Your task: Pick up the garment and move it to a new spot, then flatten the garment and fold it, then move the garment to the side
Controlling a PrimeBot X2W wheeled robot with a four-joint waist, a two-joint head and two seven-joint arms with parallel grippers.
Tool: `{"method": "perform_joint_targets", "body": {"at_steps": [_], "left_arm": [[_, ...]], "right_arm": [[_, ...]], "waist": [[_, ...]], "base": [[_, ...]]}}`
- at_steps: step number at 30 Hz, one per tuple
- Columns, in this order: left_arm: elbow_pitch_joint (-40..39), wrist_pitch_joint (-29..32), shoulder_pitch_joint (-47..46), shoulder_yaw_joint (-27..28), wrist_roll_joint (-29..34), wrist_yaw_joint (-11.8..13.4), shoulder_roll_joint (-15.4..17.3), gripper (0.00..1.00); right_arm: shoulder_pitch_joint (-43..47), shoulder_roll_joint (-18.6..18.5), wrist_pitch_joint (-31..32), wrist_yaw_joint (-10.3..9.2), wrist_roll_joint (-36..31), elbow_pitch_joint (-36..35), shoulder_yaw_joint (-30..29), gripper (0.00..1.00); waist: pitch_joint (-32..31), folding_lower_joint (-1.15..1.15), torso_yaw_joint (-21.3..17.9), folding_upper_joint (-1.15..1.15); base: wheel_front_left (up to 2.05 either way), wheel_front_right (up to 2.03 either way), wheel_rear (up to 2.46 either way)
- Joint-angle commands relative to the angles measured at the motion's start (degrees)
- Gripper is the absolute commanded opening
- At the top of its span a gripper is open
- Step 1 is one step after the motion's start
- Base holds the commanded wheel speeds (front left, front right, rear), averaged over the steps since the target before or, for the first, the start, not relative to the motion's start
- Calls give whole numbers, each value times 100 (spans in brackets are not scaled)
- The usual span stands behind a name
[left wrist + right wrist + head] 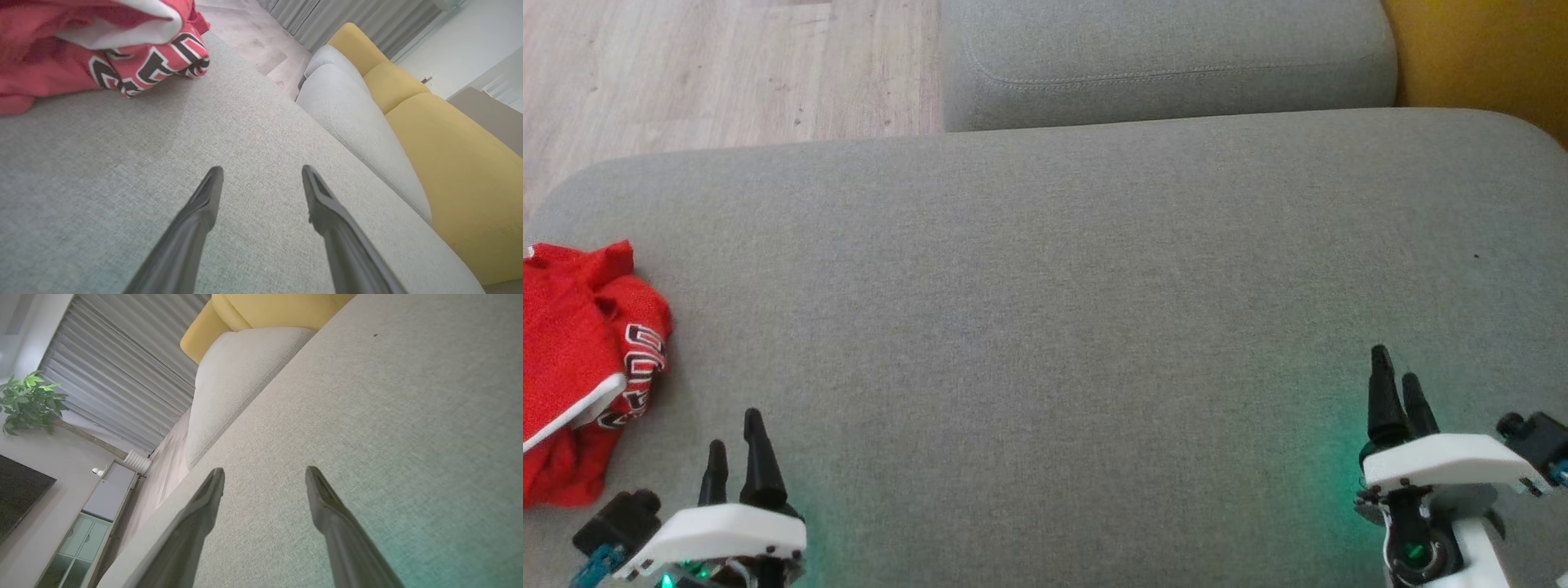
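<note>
A crumpled red garment [580, 359] with white and black lettering lies bunched at the left edge of the grey cushion [1045, 310]. The left wrist view has the same garment [98, 49] at its top left. My left gripper [735, 449] is open at the lower left, just right of the garment and apart from it, with nothing between its fingers [204, 204]. At the lower right my right gripper [1395, 380] stands open over bare cushion, far from the garment, and holds nothing. Its own wrist view shows the spread fingers [327, 502] above grey fabric.
A second grey cushion [1168, 57] sits behind the main one, with yellow upholstery [1486, 57] at the far right. Wooden floor [719, 73] lies beyond the cushion's far left edge. A cabinet [86, 535], a plant [28, 400] and curtains [122, 371] stand further off.
</note>
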Motion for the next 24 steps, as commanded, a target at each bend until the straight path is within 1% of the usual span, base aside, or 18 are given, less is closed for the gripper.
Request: {"method": "perform_joint_targets", "body": {"at_steps": [1,14,24], "left_arm": [[-154,-74,-273,52,215,40,140,100],[-120,-309,-236,-10,1220,146,200,100],[-54,-478,-274,-76,1936,179,236,100]], "right_arm": [[-355,-31,-84,-2,-220,-120,98,100],[-477,-23,-321,-3,-1302,115,135,100],[-545,-20,-490,-3,-2039,253,180,100]], "waist": [[2,0,0,0],[17,0,-13,0],[11,-1,-35,0]], "base": [[0,0,0],[0,0,0],[0,0,0]]}}
